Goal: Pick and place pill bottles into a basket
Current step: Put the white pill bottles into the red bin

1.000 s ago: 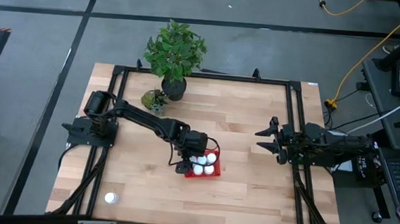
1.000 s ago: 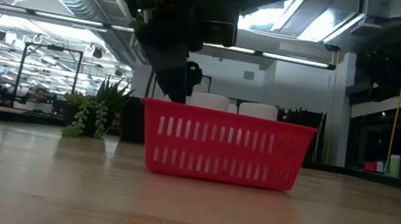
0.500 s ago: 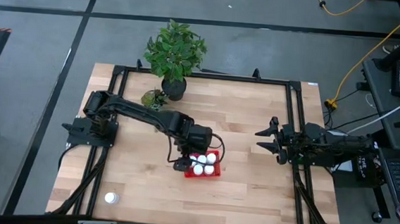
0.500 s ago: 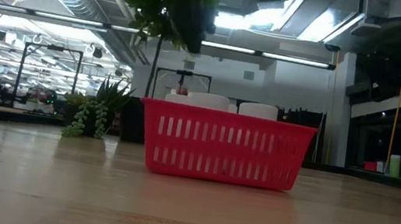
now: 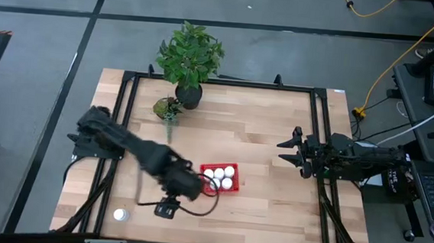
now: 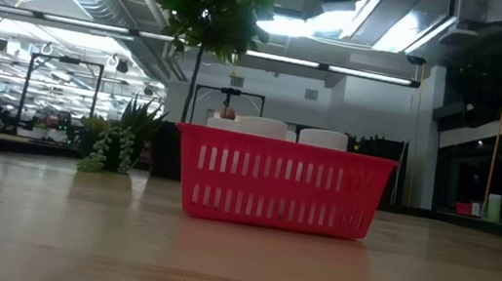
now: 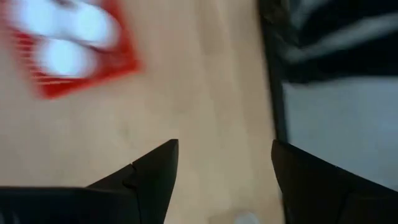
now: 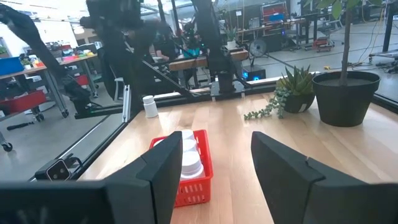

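Observation:
The red basket (image 5: 221,178) stands near the table's middle and holds several white pill bottles (image 5: 219,173). Their caps (image 6: 263,125) show above its rim in the low view. One more bottle (image 5: 121,215) stands alone on the table near the front left corner; it also shows in the right wrist view (image 8: 149,107). My left gripper (image 5: 166,208) hangs open and empty above the table, between the basket and the lone bottle. Its wrist view shows the basket (image 7: 74,56) behind its open fingers (image 7: 224,162). My right gripper (image 5: 287,152) waits open at the table's right side.
A tall potted plant (image 5: 190,58) and a small succulent (image 5: 167,107) stand at the table's far edge. A black frame rail (image 5: 122,115) runs round the tabletop. Bare wood lies between the basket and the front edge (image 5: 271,225).
My left gripper has left the basket's left end, risen out of the low view, and swung toward the table's near edge and left, toward the lone bottle. The basket and its bottles have stayed put.

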`<action>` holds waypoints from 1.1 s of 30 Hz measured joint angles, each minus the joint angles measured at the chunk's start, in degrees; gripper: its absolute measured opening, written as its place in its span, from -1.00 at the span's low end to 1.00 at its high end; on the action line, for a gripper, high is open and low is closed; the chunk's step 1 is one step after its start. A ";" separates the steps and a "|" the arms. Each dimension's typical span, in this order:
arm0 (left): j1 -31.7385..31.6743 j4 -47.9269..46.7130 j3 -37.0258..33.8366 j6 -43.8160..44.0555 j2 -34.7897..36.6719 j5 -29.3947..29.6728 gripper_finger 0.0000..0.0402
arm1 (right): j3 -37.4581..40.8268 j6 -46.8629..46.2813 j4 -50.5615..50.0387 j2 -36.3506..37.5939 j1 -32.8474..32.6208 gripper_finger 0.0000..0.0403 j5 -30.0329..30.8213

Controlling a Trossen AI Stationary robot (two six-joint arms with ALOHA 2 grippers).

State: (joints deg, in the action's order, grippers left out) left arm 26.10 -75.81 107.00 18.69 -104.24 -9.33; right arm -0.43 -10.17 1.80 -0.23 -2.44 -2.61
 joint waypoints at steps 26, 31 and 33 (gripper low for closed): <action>40.08 15.56 -39.36 58.15 27.60 28.93 0.22 | 0.00 0.06 0.00 -0.02 0.00 -0.04 0.00; 49.05 22.07 -45.99 67.16 27.45 31.07 0.22 | 0.00 0.05 0.00 -0.02 0.00 -0.04 0.00; 51.61 21.85 -48.02 71.36 27.45 30.83 0.22 | 0.00 0.00 0.00 -0.02 0.00 -0.04 0.01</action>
State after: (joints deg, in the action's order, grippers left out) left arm 77.71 -53.95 58.98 90.04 -76.79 21.50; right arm -0.43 -10.17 1.80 -0.25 -2.44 -2.60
